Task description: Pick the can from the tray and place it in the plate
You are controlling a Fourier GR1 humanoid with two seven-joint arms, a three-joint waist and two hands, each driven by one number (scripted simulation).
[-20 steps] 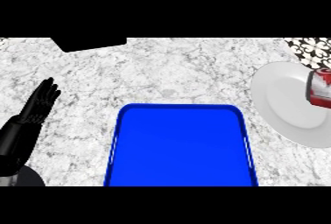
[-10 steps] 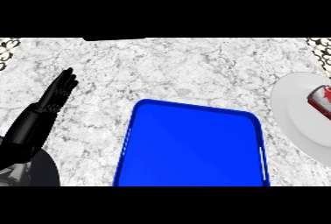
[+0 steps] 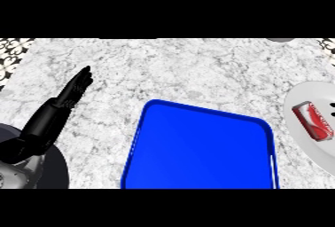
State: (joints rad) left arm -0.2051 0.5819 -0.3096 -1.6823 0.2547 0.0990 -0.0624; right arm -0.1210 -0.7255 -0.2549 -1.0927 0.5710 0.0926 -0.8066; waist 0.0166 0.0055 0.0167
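Marble tabletop [image 3: 196, 66] bore the tray [image 3: 203, 150], can [image 3: 313, 121] delivered onto plate [image 3: 302, 98], left hand [image 3: 75, 88] resting open.

One can [image 3: 313, 121] (red, lying on its side). One plate [image 3: 303, 101] (white, cut off by the right edge of the head view). One tray [image 3: 200, 153] (blue, running out of view at the bottom). One hand [image 3: 76, 87] fully visible (the left, black, fingers straight, at the left side). One marble counter [image 3: 183, 71] under all of it. Two small black tips [image 3: 332, 105] at the right edge over the plate (cannot tell what).
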